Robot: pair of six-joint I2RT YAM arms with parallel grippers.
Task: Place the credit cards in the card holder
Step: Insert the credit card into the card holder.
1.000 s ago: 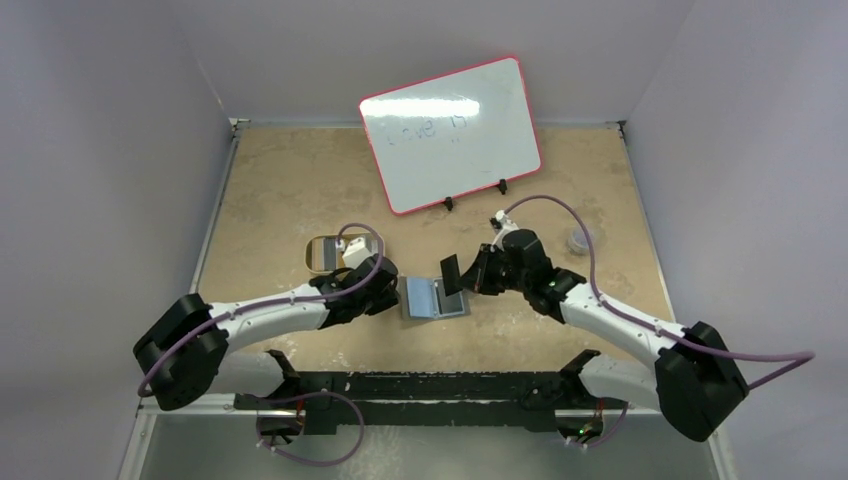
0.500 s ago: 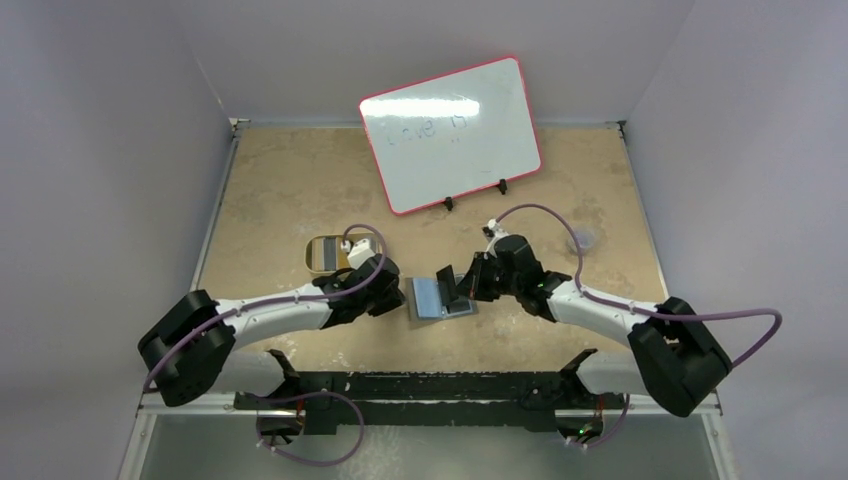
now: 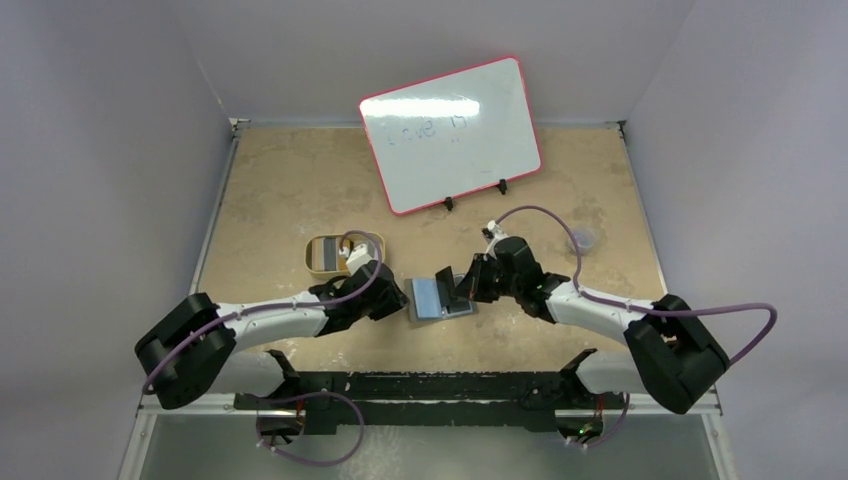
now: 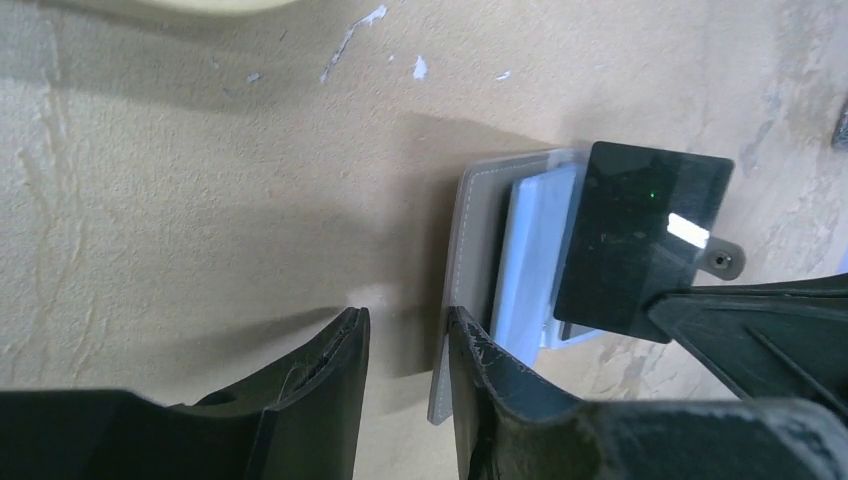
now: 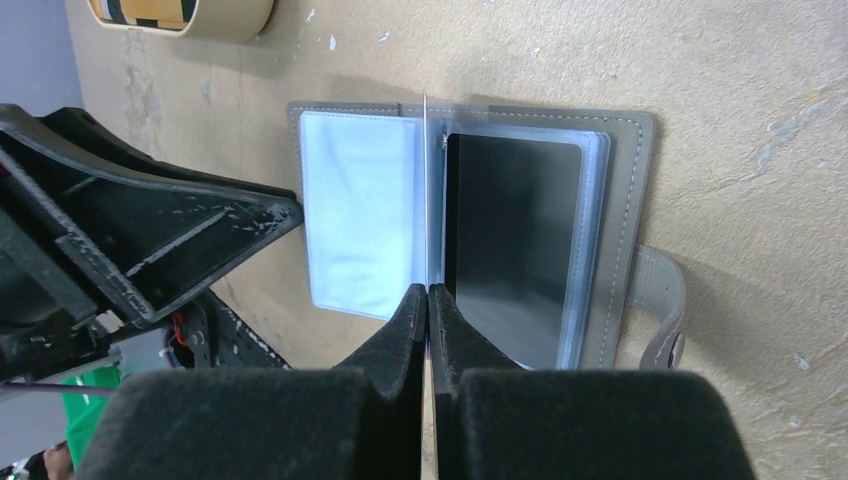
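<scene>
As seen from above, shows the card holder (image 3: 432, 297) lying open at frame centre, between the left gripper (image 3: 398, 298) and the right gripper (image 3: 462, 290), with a gold tin (image 3: 345, 252) up and to the left. In the left wrist view, finds the left fingers apart at the bottom edge, one touching the holder's grey cover, and a black credit card (image 4: 640, 240) over the holder at right. In the right wrist view, catches the right fingers clamped on that card, edge-on above the fold; second credit card (image 5: 510, 240) in the right-hand sleeve.

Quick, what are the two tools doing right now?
Left tool: open, holding nothing, one finger at the card holder's edge.
Right tool: shut on a black credit card.
</scene>
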